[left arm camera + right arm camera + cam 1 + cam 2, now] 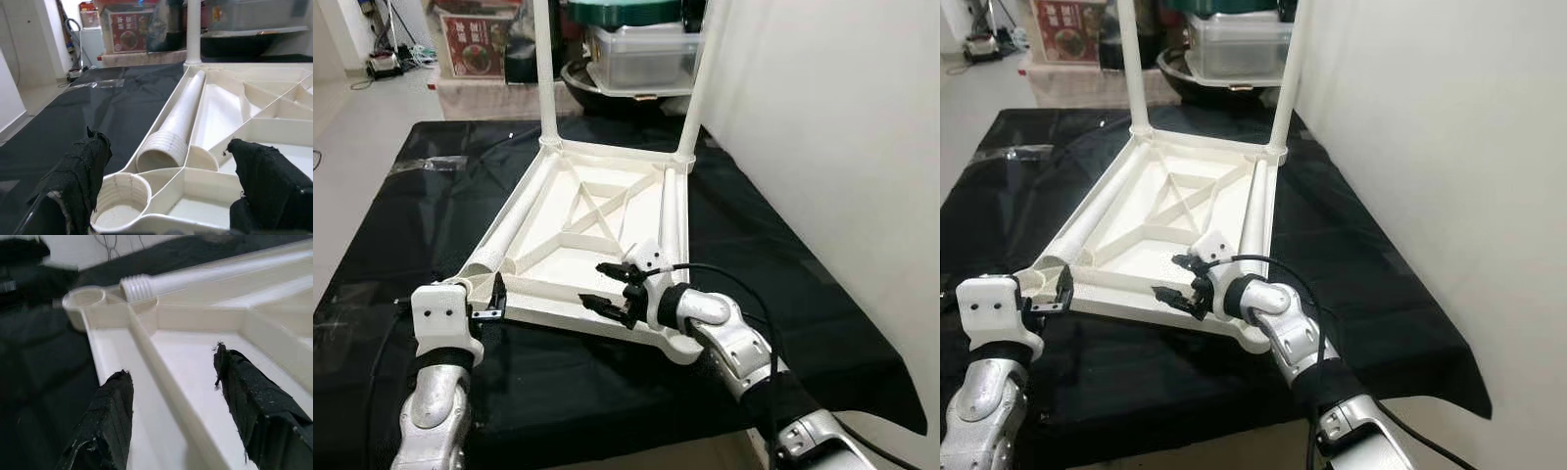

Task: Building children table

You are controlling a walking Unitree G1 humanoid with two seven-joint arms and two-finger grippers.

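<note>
The white children's table top (570, 282) lies upside down on a black cloth. Two white legs stand screwed in at the far corners (546, 78) (697, 88). Two loose legs lie inside it, one along the left rim (514, 227) and one along the right rim (672, 211). My left gripper (495, 300) is open at the near-left corner, facing the empty socket (120, 198) and the left leg's threaded end (164, 147). My right gripper (594, 284) is open, its fingers on either side of the rib just inside the near rim (161, 382), not closed on it.
The black cloth (421, 206) covers the low work surface, and its front edge is close to me. A white wall (822, 117) stands close on the right. Behind the table are a plastic storage box (641, 54), a red carton (475, 44) and other clutter.
</note>
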